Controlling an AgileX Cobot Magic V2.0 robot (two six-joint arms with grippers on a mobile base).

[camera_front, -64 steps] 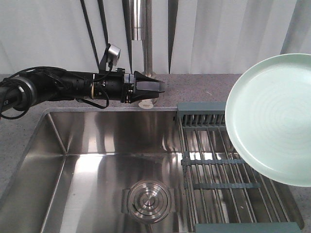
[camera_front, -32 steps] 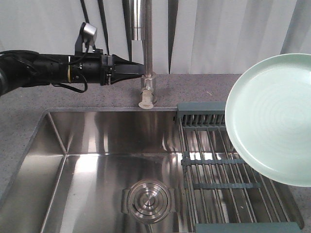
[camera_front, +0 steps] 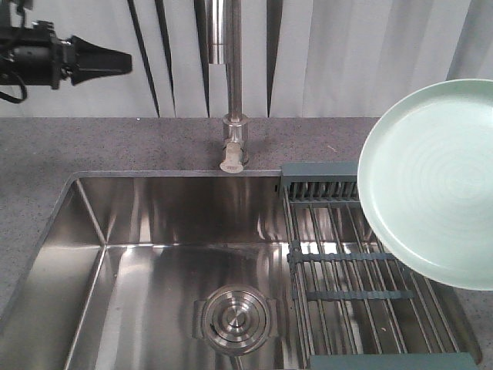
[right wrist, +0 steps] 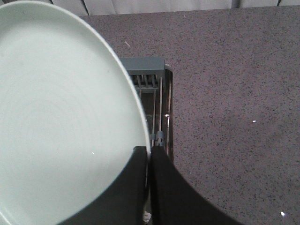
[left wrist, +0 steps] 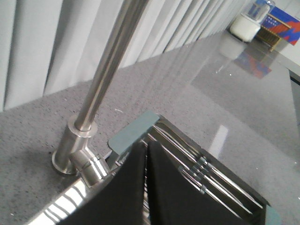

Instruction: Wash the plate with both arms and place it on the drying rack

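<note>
We find the black left gripper (camera_front: 123, 60) high above the back-left corner of the rectangular stainless steel sink (camera_front: 154, 231), its pointed tips aimed toward the sink's middle. In its own wrist view the two dark fingers (left wrist: 146, 145) lie pressed together with only a hairline slit between them and nothing in it. The black right gripper (right wrist: 149, 152) is pinched tight on the raised rim of the round pale mint-green plate (right wrist: 61, 108), one finger on the inner face and one behind. From the front the plate (camera_front: 431, 181) hangs tilted over the sink's right end, its ringed face toward us and its right edge cut by the frame. Under it, the drying rack of thin metal rods with grey-teal end pieces (camera_front: 347, 262) spans the sink's right end from back edge to front edge. We cannot tell whether the plate's lower edge touches the rods. The tall steel faucet (camera_front: 233, 92) stands just behind the sink's back edge, near its middle, well apart from both grippers. The round steel drain (camera_front: 236, 318) sits in the sink floor just left of the rack. The left and middle of the sink are open basin, bounded by the speckled grey countertop (camera_front: 139, 146).
</note>
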